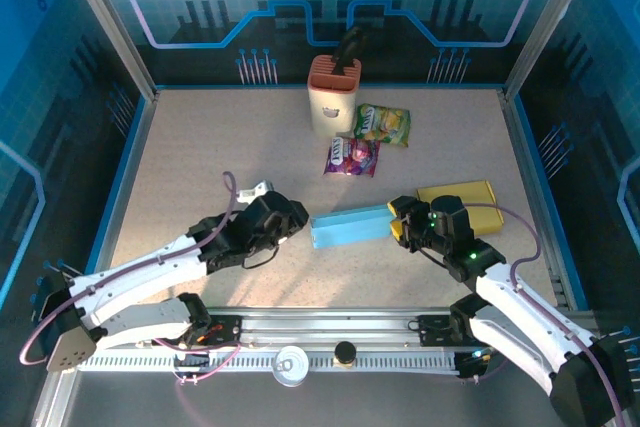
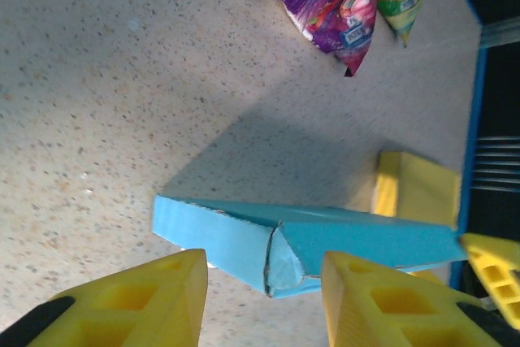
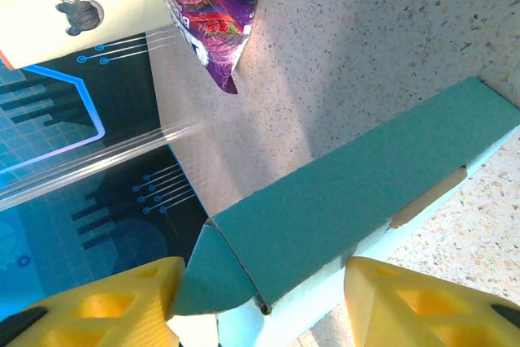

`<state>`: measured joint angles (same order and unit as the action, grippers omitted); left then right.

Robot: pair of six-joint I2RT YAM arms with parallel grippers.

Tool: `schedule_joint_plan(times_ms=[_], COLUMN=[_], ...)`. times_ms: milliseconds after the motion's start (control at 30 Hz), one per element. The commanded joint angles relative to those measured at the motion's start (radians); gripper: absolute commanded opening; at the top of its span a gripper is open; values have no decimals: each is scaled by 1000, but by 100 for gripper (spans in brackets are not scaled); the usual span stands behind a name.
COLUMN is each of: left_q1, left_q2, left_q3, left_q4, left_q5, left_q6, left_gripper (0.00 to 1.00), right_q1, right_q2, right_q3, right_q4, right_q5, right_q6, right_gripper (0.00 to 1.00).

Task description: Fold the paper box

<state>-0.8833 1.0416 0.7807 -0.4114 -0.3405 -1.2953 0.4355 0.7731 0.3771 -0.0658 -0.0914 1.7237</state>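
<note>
Paper box [image 1: 350, 227], blue and long, lies flat mid-tabletop [image 1: 220, 147] between the two arms. The left hand [image 1: 302, 222] is just short of its left end and the right hand [image 1: 397, 219] straddles its right end, fingers apart; whether the right is pinching, I cannot tell. The end flaps look untucked, so the next move probably calls for pressing one in.

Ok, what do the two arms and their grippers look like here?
Left arm and right arm: white links, black joints, each trailing a pinkish-purple cable. Fingers are yellow plastic with square recesses. Small green lights glow on the right arm.
</note>
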Motion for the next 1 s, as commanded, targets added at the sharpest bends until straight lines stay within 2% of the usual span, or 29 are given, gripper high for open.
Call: schedule_joint_plan(times_ms=[0, 267, 533, 967], left_q1=[25, 40, 48, 58], left_q2=[-9, 74, 97, 107], left_q3=[-33, -33, -53, -84], left_q4=[77, 136, 146, 140], left_q5=[75, 163, 171, 178], left_q6=[-130, -151, -154, -145], left_gripper=[41, 36, 31, 30], right_q1=[-11, -11, -12, -12], right_q2=[9, 9, 9, 23], right_q3=[0, -1, -1, -1], right_q4=[-9, -8, -8, 1], right_q5=[-18, -19, -19, -24], right_q6=[-15, -16, -18, -23], right_gripper=[53, 53, 53, 52])
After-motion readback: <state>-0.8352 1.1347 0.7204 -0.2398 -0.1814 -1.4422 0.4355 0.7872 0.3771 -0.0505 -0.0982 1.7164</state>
